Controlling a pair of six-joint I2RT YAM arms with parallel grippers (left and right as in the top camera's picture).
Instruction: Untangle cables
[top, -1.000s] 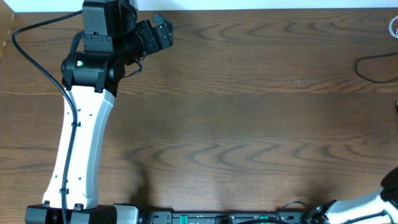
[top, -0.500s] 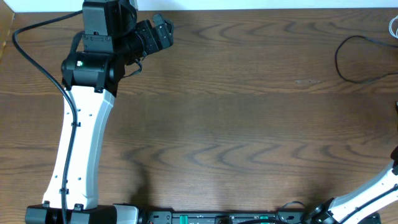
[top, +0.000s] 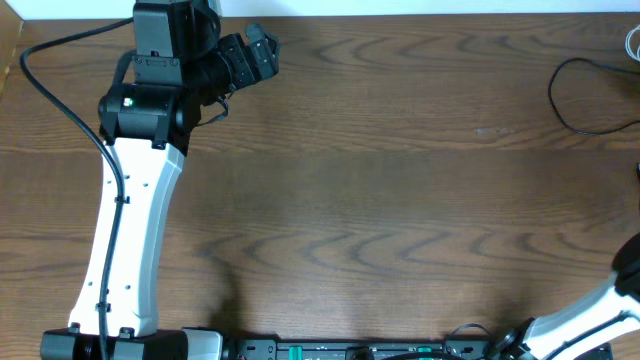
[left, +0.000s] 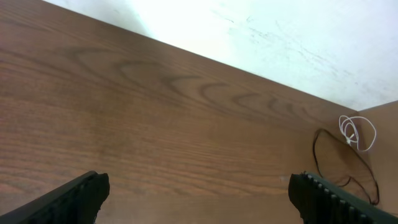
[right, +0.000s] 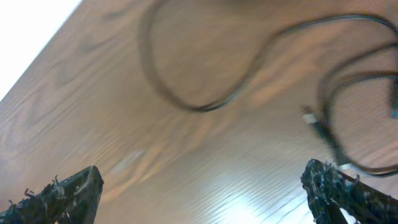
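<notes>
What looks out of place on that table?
The black cable sprawls in loose, overlapping loops at the table's right edge, with the white cable coiled beside it near the far corner. Nothing looks spilled or broken.

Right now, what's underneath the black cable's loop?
Only bare wooden table shows under and inside the loop of the black cable. The white cable lies near it by the far edge; whether they cross is too small to tell.

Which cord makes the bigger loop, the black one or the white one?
The black cable: it sprawls in one wide, open loop. The white cable beside it is bunched into small, tight coils.
</notes>
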